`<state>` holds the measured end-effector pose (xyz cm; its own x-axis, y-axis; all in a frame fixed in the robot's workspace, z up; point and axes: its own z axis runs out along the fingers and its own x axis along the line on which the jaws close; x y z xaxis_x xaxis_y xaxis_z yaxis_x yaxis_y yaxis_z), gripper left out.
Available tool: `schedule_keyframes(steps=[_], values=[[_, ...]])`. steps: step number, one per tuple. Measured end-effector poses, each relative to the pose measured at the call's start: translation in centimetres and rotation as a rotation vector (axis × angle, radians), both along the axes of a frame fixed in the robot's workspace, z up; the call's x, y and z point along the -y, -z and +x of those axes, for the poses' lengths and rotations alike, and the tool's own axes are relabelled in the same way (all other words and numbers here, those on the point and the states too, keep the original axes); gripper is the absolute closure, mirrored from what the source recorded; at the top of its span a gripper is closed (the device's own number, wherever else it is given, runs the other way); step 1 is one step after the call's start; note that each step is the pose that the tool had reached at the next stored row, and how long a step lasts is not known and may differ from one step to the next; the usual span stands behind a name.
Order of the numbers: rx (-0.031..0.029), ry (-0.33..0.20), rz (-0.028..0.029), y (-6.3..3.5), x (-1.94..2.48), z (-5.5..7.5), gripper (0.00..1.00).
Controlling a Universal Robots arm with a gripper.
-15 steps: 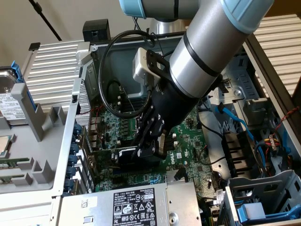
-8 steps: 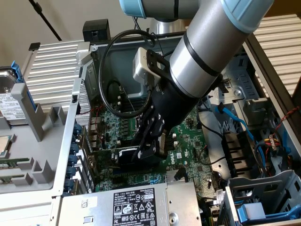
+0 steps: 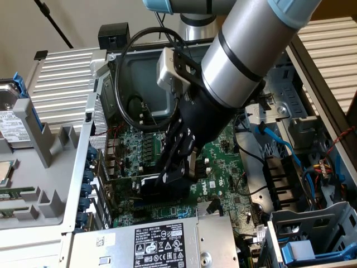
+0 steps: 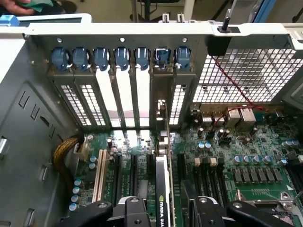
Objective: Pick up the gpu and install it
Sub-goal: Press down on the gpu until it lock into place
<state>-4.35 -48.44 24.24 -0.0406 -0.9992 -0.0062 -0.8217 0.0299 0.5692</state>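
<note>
**GPU looks seated, but don't trust it yet**

Your gpu [image 4: 162,189] is standing on edge in one of the motherboard's [image 4: 246,156] expansion slots, its silver bracket running up into the rear slot row under the blue retention clips [image 4: 120,57]. From the exterior view it's the dark boxy card [image 3: 159,187] sitting low in the case, right under the tool.

Your gripper [image 3: 177,162] sits directly over the card with its fingers spread wide, one on each side of the top edge, and you aren't actually clamping anything. I can't tell for sure whether a pad is brushing the cooler.

Stuff that could bite you from here:

- If a finger [image 4: 130,213] is rubbing the card, any sideways drift on the way out could rock it in the slot and unseat one end.
- I can't see the connector edge, so it may be only half in. Looks straight, but that's a guess.
- The black cable loop [image 3: 125,78] off the wrist hangs near the chassis wall [image 3: 97,111] and could snag there.
- The red wire [image 4: 232,85] near the rear grille is close too.
</note>
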Motion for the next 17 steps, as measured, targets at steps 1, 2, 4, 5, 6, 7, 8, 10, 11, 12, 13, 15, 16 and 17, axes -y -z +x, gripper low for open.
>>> schedule_keyframes(steps=[1, 2, 4, 5, 6, 7, 8, 10, 11, 12, 13, 15, 16, 17], values=[[0.0014, 0.0, 0.0, -0.32, 0.0, 0.0, 0.6], [0.0031, 0.0, -0.0001, -0.6, 0.0, 0.0, 0.6], [0.0072, 0.0, 0.0, -1.12, 0.0, 0.0, 0.6], [0.0089, 0.0, 0.0, -1.39, 0.0, 0.0, 0.6], [0.0102, 0.0, -0.0002, -1.65, 0.0, 0.0, 0.6], [0.0118, 0.0, -0.0002, -1.91, 0.0, 0.0, 0.6], [0.0133, 0.0, -0.0002, -2.16, 0.0, 0.0, 0.6], [0.0155, 0.0, -0.0004, -2.56, 0.0, 0.0, 0.6], [0.0167, 0.0, -0.0005, -2.65, 0.0, 0.0, 0.6], [0.0186, 0.0, -0.0004, -2.67, 0.0, 0.0, 0.6], [0.021, 0.0, -0.0002, -2.67, 0.0, 0.0, 0.6], [0.0242, 0.0, -0.0004, -2.68, 0.0, 0.0, 0.6], [0.0253, 0.0, -0.0005, -2.69, 0.0, -0.1, 0.6], [0.027, 0.0, -0.0004, -2.68, 0.0, -0.1, 0.6]])
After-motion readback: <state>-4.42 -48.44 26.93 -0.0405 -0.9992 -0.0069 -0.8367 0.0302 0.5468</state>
